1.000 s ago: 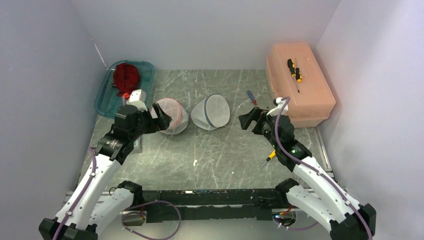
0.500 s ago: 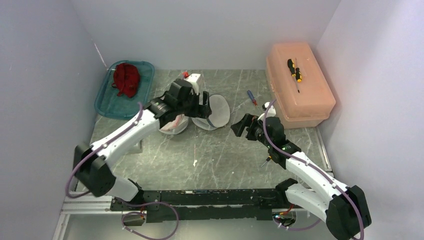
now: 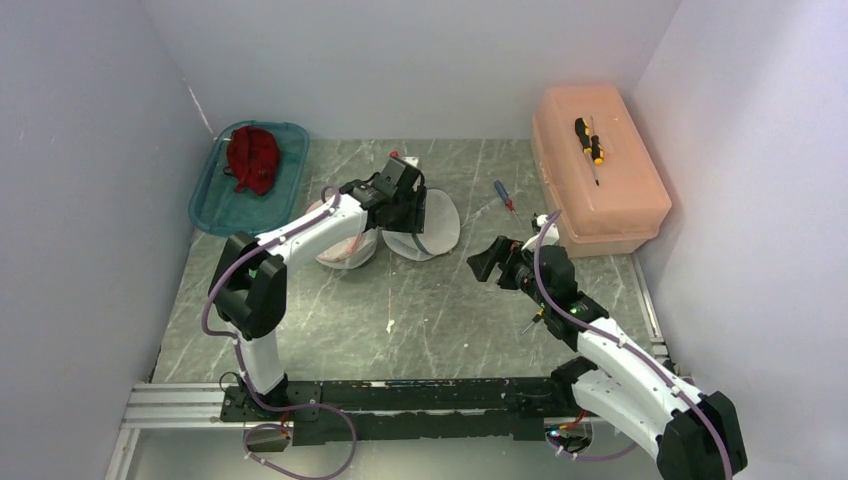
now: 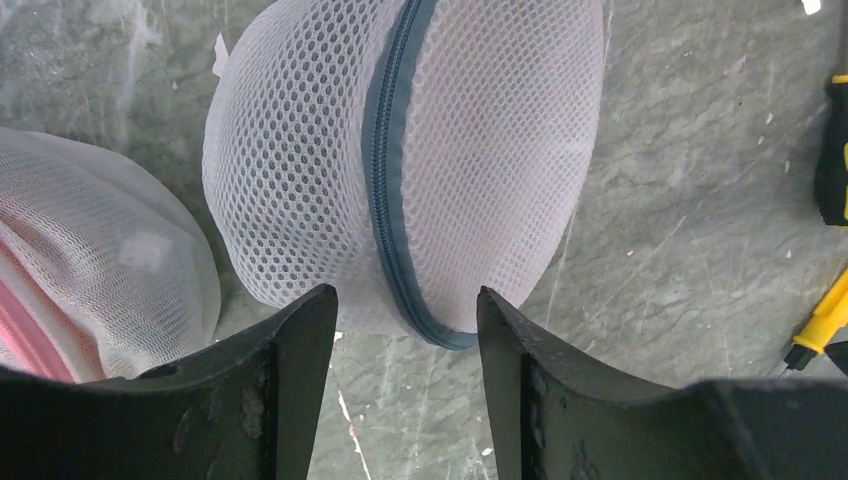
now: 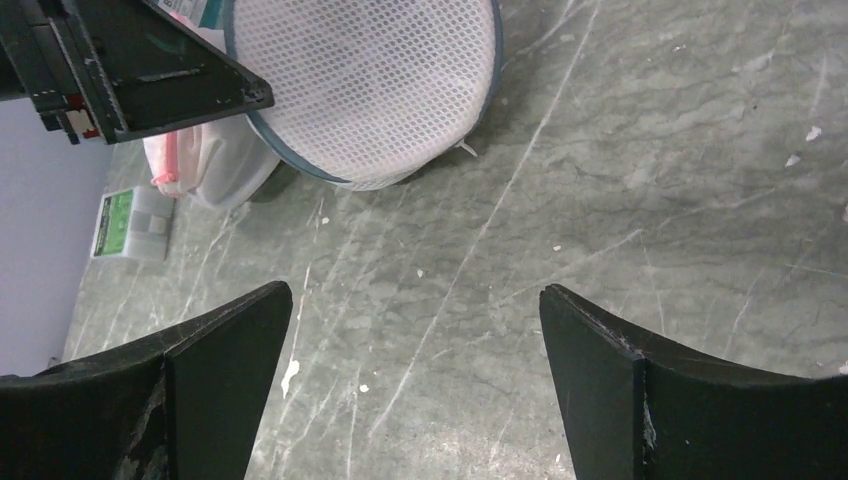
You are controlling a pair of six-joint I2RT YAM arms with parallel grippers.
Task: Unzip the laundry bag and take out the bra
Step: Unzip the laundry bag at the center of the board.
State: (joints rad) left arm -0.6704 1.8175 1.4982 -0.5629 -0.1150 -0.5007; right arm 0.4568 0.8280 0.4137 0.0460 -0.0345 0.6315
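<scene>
**Item:** white dome-shaped mesh laundry bag [image 4: 490, 150] with a grey-blue zip [image 4: 384, 160].

**Location:** We found it on the grey marbled table [image 4: 700, 200], directly under the left gripper [image 4: 405, 300] and well ahead of the right gripper [image 5: 412, 292].

**Left gripper:** Its black fingers [image 4: 290, 380] stood parted astride the bag's near edge, with the zip's end between them. We saw no pinch on the mesh.

**Right gripper:** Its jaws were spread wide over bare table, holding nothing.

**Left wrist view only:**
- The zip appeared shut along the length shown.
- Its long axis ran from the far side of the dome straight back to the gap between the fingertips, bending slightly toward the right-hand finger at the near end.
- A second white mesh bag with pink trim [image 4: 90, 260] lay just beside the first, ahead of the left-hand finger.

**Right wrist view only:**
- The bag's flat round mesh face, ringed in grey-blue, was turned toward that gripper.
- A small green-labelled clear box [image 5: 130, 225] lay off to the gripper's left.

**Top view only:**
- A teal tray [image 3: 215, 205] holding a red fabric bundle [image 3: 252, 160] sat to the left of the left gripper.
- A salmon plastic box [image 3: 600, 200] sat beyond the right gripper to its right, with a yellow-and-black screwdriver [image 3: 590, 140] on its lid.
- A blue-handled screwdriver [image 3: 503, 195] lay between bag and box.
</scene>
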